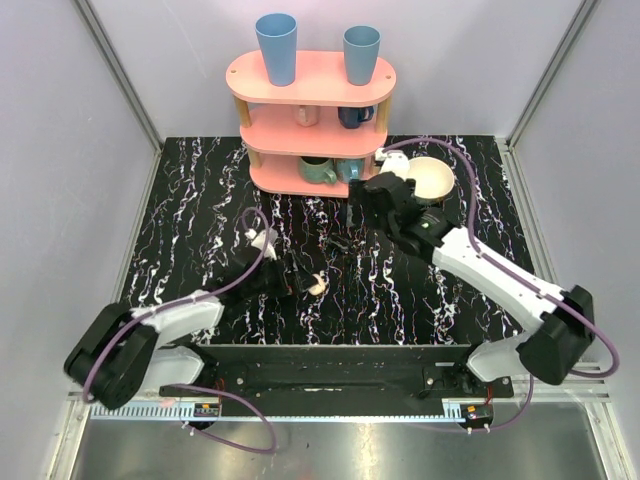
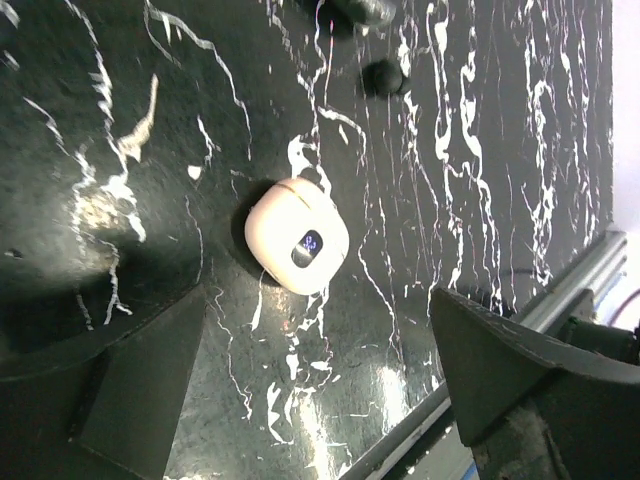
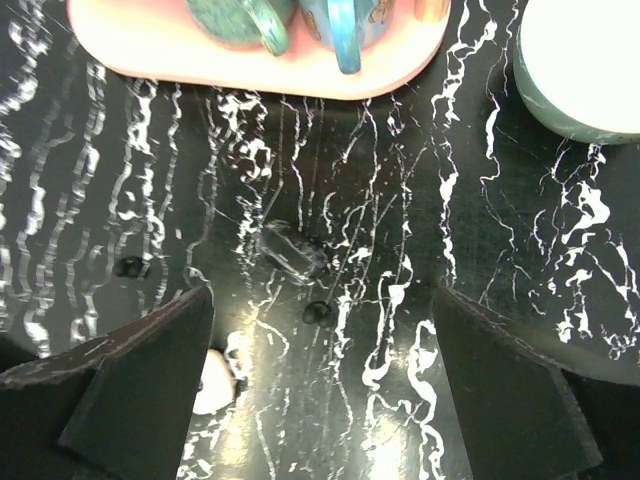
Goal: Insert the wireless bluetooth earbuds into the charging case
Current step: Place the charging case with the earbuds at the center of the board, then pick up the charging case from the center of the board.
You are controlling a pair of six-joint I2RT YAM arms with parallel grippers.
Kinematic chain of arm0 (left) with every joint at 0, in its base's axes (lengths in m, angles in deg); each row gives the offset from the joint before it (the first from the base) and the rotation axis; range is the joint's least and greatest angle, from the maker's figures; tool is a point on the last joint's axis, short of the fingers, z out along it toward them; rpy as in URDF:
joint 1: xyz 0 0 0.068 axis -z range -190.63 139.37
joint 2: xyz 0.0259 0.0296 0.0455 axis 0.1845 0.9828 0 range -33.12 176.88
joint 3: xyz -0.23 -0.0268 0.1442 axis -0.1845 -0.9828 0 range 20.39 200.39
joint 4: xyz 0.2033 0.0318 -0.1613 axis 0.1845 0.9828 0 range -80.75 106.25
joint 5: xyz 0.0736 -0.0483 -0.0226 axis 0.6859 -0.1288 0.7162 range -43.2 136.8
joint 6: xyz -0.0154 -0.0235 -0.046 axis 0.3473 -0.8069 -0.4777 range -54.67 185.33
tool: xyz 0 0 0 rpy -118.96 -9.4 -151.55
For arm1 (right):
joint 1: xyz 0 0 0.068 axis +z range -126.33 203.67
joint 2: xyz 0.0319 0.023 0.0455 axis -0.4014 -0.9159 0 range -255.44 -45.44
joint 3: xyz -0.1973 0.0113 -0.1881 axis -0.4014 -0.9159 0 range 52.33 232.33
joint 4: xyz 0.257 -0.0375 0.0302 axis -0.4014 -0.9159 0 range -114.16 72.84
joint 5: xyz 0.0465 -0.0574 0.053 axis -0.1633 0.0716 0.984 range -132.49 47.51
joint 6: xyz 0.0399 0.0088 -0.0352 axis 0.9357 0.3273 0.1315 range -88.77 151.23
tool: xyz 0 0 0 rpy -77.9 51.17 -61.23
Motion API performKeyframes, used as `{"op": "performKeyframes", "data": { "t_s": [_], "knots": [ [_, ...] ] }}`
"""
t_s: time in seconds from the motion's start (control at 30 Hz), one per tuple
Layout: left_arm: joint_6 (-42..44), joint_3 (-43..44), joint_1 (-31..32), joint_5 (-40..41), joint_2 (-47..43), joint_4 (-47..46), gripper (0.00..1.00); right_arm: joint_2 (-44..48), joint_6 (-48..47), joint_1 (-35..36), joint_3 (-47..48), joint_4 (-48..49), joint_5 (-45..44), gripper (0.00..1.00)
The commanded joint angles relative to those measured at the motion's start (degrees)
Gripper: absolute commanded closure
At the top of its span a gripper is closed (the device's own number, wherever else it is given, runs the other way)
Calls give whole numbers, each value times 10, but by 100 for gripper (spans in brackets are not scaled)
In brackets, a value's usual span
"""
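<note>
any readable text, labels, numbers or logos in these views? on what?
No legible text in any view.
On the small cream-white rounded-square charging case, a dark oval window shows a bluish glowing mark: too blurred to read.
On the metal front rail, the small coloured tags: too small to read.

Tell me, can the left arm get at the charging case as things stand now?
Probably yes: the charging case lies right ahead of the open left gripper, with nothing between them.
</note>
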Motion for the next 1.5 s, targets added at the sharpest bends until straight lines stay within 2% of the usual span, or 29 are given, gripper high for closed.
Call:
{"op": "performKeyframes", "data": {
  "t_s": [0.0, 0.07, 0.1, 0.17, 0.3, 0.53, 0.73, 1.17, 1.47],
  "knots": [
    [80, 64, -3, 79, -99, 180, 1, -45, -89, -4, 16, 6, -2, 2],
    [101, 89, -3, 105, -132, 213, 1, -68, -113, -5, 13, 18, -2, 3],
    [105, 94, -3, 112, -169, 231, 1, -75, -153, -6, 6, 31, 8, 6],
    [118, 108, -4, 127, -209, 236, 1, -90, -210, -7, -23, 82, 61, 9],
    [144, 146, -7, 143, -290, 272, 1, -119, -271, -11, -32, 111, 86, 5],
    [188, 200, -8, 123, -344, 318, 1, -165, -295, -49, -37, 143, 241, 9],
    [216, 205, -8, 136, -391, 331, 1, -202, -279, -74, -33, 145, 319, 17],
    [217, 198, -8, 126, -389, 320, 1, -276, -263, -76, -38, 179, 323, 20],
    [224, 197, -7, 113, -381, 312, 1, -329, -311, -77, -3, 168, 326, 22]
  ]
}}
